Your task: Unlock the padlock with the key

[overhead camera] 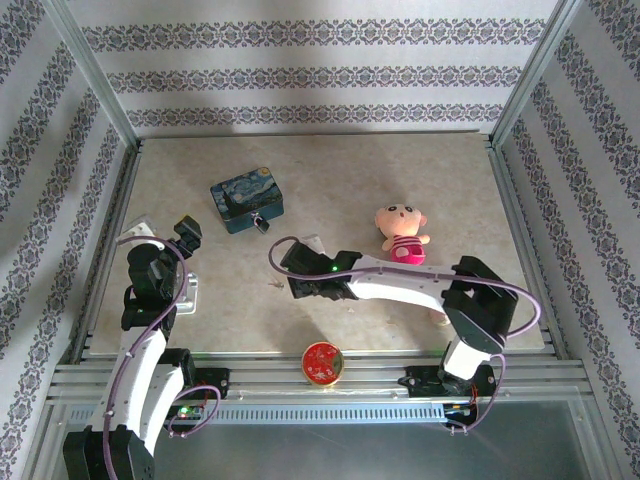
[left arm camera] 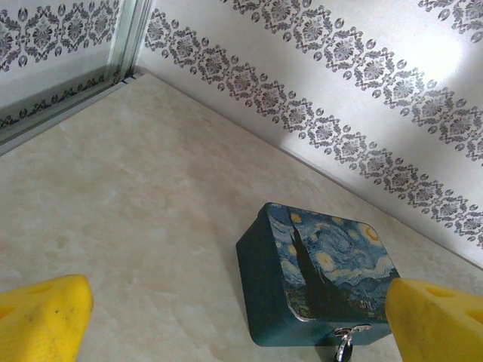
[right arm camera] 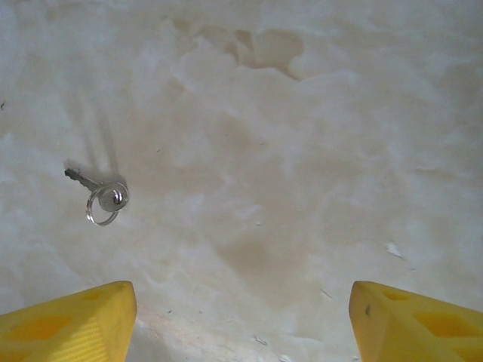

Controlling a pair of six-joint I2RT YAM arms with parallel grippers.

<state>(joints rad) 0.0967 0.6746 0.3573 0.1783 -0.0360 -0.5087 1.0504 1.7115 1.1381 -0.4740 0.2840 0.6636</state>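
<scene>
The tiny dark padlock (overhead camera: pixel 263 224) hangs by its silvery shackle from the clasp on the front of the blue painted tin (overhead camera: pixel 246 200). In the left wrist view the padlock (left arm camera: pixel 346 344) is cut off by the bottom edge, just under the tin (left arm camera: pixel 317 275). My left gripper (overhead camera: pixel 187 233) is open and empty, left of the tin and pointing at it. The small key (right arm camera: pixel 102 194) lies flat on the table with a thin ring through its head. My right gripper (right arm camera: pixel 241 335) hovers open over bare table, and the key sits ahead and to the left of its fingers (right arm camera: pixel 68 324).
A small doll (overhead camera: pixel 403 233) in a pink striped outfit lies right of centre. A round red-and-gold disc (overhead camera: pixel 322 362) rests at the table's near edge. Patterned walls with metal posts close in the table (overhead camera: pixel 330 160) at the back and both sides.
</scene>
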